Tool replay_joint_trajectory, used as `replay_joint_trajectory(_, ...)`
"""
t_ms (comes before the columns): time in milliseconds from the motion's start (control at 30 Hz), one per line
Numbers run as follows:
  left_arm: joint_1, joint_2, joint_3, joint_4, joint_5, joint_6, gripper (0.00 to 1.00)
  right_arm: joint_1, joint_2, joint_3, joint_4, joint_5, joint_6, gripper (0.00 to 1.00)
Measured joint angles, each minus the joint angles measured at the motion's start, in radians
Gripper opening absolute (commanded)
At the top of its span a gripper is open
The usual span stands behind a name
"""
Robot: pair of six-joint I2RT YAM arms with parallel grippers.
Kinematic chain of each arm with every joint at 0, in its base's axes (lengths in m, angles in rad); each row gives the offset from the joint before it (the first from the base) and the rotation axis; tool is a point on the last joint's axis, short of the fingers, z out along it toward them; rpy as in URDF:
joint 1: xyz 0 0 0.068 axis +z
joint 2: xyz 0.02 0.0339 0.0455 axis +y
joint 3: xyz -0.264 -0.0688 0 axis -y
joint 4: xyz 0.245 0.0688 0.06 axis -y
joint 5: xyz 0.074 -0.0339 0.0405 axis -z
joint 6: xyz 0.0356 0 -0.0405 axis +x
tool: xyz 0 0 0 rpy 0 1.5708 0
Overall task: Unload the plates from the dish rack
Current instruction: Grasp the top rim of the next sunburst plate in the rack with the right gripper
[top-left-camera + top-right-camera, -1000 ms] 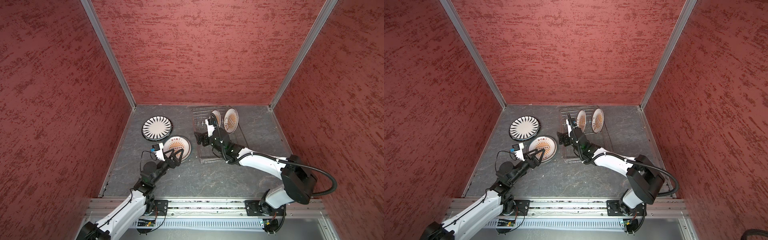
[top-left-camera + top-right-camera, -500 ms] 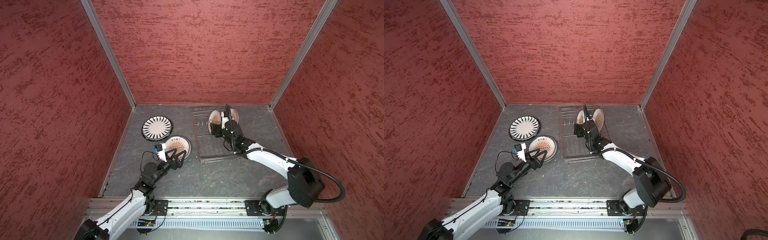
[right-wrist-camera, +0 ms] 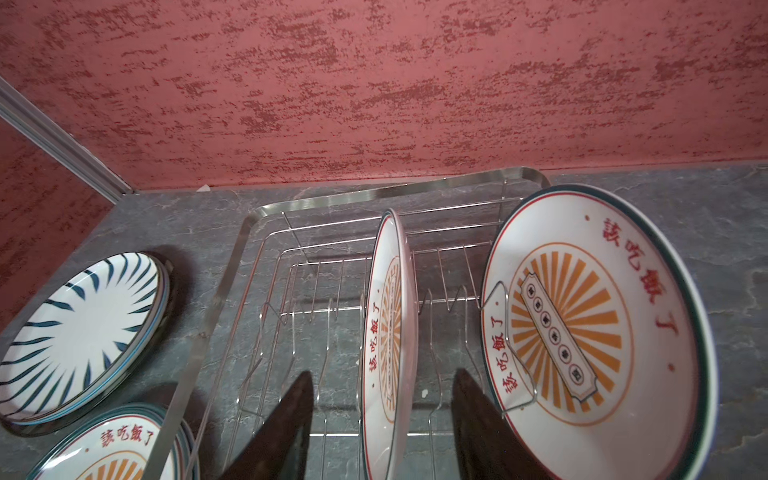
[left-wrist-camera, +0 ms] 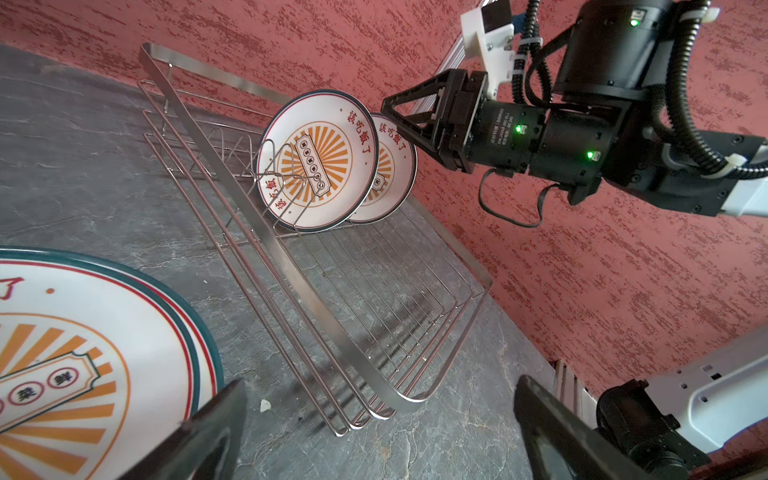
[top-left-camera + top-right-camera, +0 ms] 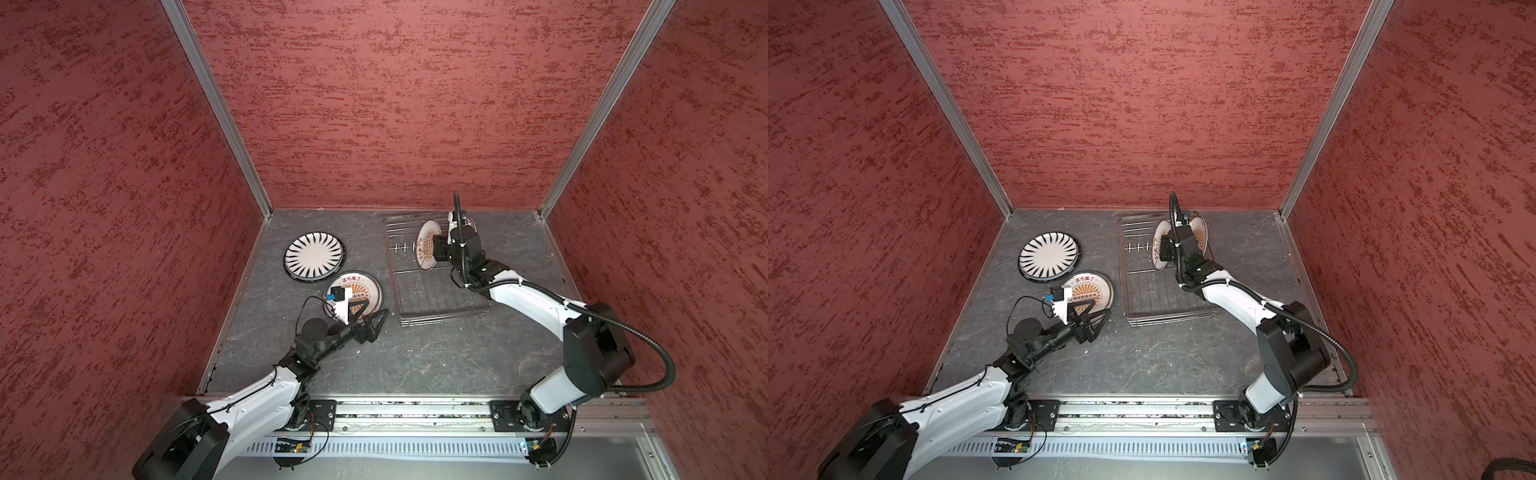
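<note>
The silver wire dish rack (image 5: 440, 320) (image 5: 1167, 318) (image 4: 291, 266) lies at the back right of the table. Two orange sunburst plates stand upright at its far end, side by side. My right gripper (image 5: 436, 251) (image 3: 382, 374) straddles the top rim of the left plate. Its jaws stand apart, one on each side, with a gap to the plate. My left gripper (image 5: 372, 320) (image 4: 380, 384) is wide open and empty, just off the rack's near left corner.
A black radial-striped plate (image 5: 314, 254) (image 3: 79, 332) and a sunburst plate (image 5: 361, 286) (image 4: 83, 353) lie flat left of the rack, each seemingly on a stack. Red walls enclose the table. The rack's upright prongs (image 3: 316, 291) stand beside the left plate.
My right gripper moved from the rack's left edge rightward and farther back, over the left plate, and its jaws narrowed around the rim. The left arm barely moved.
</note>
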Motion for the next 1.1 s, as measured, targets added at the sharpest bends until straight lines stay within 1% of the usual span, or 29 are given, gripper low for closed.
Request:
replay_joint_trajectory(167,-0.027,0.051,0.013,0.020,0.006,0.011,0.99,-0.005,0.066,0.048,-0.039,0.030,-0.007,0.36)
replay_joint_trajectory(300,-0.043,0.055,0.021,0.022,0.006,0.021,0.99,-0.005,0.105,0.081,-0.056,0.048,-0.012,0.31)
replay_joint_trajectory(367,-0.048,0.053,0.022,0.021,0.001,0.025,1.00,-0.004,0.119,0.095,-0.064,0.066,-0.015,0.25)
replay_joint_trajectory(500,-0.055,0.034,0.022,0.019,-0.014,0.031,1.00,0.002,0.158,0.139,-0.087,0.129,-0.018,0.23)
replay_joint_trajectory(667,-0.060,0.003,0.022,0.012,-0.036,0.042,1.00,0.026,0.208,0.192,-0.114,0.201,-0.029,0.18)
replay_joint_trajectory(833,-0.064,-0.010,0.022,0.000,-0.044,0.044,1.00,0.053,0.251,0.233,-0.147,0.285,-0.040,0.16)
replay_joint_trajectory(1100,-0.064,-0.010,0.022,-0.009,-0.059,0.044,0.99,0.066,0.252,0.247,-0.171,0.337,-0.064,0.08)
